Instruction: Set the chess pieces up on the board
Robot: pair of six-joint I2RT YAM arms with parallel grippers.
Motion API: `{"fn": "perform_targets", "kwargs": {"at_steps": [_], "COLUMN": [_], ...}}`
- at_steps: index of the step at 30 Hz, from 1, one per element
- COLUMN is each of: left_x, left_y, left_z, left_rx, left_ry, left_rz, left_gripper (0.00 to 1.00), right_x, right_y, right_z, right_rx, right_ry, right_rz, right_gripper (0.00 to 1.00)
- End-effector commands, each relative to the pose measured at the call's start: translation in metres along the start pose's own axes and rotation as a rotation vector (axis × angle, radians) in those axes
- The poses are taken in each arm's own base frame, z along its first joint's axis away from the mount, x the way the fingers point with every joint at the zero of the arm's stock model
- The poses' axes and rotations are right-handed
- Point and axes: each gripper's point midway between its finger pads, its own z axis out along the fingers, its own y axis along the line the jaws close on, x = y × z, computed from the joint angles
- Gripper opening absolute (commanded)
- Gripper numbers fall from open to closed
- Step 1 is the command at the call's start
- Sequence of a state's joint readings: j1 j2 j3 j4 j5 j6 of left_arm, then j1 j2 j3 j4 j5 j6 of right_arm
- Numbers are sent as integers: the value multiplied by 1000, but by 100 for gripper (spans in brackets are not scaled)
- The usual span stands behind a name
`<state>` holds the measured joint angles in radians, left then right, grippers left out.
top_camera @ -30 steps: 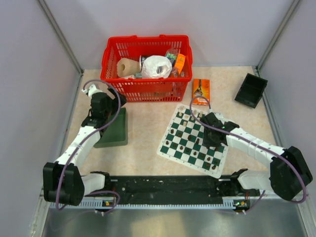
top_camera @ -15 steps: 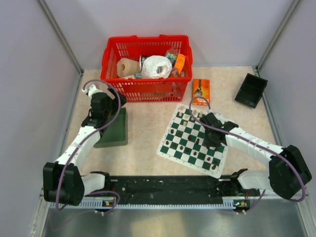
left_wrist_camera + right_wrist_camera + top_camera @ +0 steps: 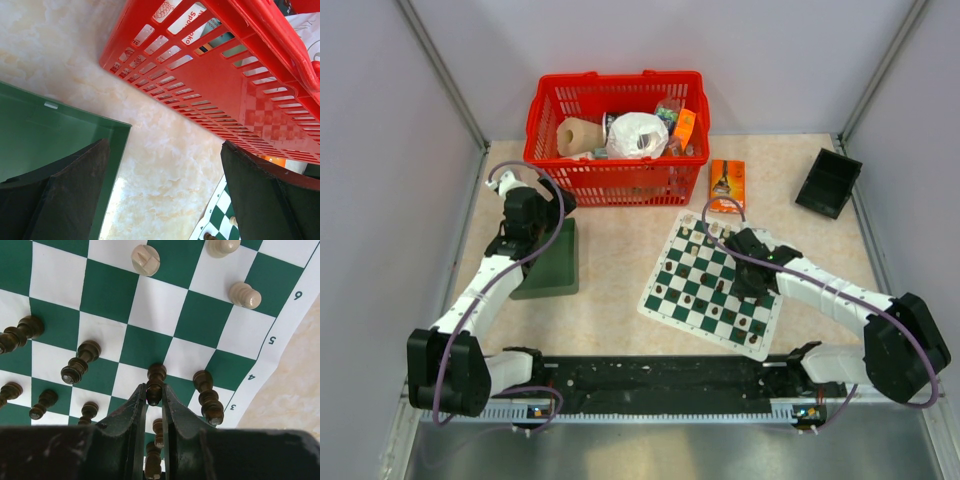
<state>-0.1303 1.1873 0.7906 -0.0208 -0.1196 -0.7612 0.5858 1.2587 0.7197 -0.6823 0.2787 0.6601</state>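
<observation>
The board (image 3: pixel 692 272) lies right of centre, a green and white checked mat (image 3: pixel 150 305) carrying dark and cream chess pieces. My right gripper (image 3: pixel 752 280) hangs over its right half. In the right wrist view its jaws (image 3: pixel 154 392) are shut on the top of an upright dark piece (image 3: pixel 156 375) standing on a square. Other dark pieces (image 3: pixel 80 362) (image 3: pixel 207 395) stand beside it, apart from the fingers. Cream pieces (image 3: pixel 145 260) (image 3: pixel 245 295) stand farther off. My left gripper (image 3: pixel 525 215) (image 3: pixel 164 145) is open and holds nothing, over the edge of the green tray (image 3: pixel 50 130).
A red basket (image 3: pixel 617 140) of household items stands at the back, close to my left gripper (image 3: pixel 235 75). The green tray (image 3: pixel 548 265) lies on the left. An orange packet (image 3: pixel 727 185) lies behind the board, and a black tray (image 3: pixel 828 182) leans at the back right.
My right gripper's jaws have closed onto the dark piece. The left arm has not moved.
</observation>
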Motion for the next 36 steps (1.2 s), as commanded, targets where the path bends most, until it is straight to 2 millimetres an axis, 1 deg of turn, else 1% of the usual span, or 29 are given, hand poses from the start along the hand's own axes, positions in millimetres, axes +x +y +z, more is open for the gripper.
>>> {"fn": "perform_targets", "kwargs": {"at_steps": [1,5,9,12,17,21,26,32,36], "left_x": [-11,-12,-12,-12,-11,-12,-12,-13,-14], "left_y": [-7,-8,-8,-9,-8,-9,-9,-10,-11], "left_z": [2,2,2,2,2,2,1,0,-1], "left_rx": [30,31,33,33,34,36,38,41,46], "left_ry": [-39,-40,-40,-42,-37,-39,-39,-40,-43], "left_rz": [-8,-12,-12,-12,-15,-15,-10,-8,-4], "left_gripper": [98,98,98,98,98,98,98,98,98], "right_x": [-17,-27,-35,-30,-12,9,35,54,60], "right_y": [5,13,19,27,38,51,53,52,49], "right_z": [-12,-30,-53,-66,-78,-82,-79,-69,-61], "right_rx": [-24,-88,-169,-237,-285,-311,-305,-282,-256], "right_ry": [-40,-74,-120,-115,-104,-63,-7,42,51], "right_rz": [2,-2,5,0,-20,-52,-69,-101,-105], "right_gripper": [13,12,12,12,12,12,11,11,11]}}
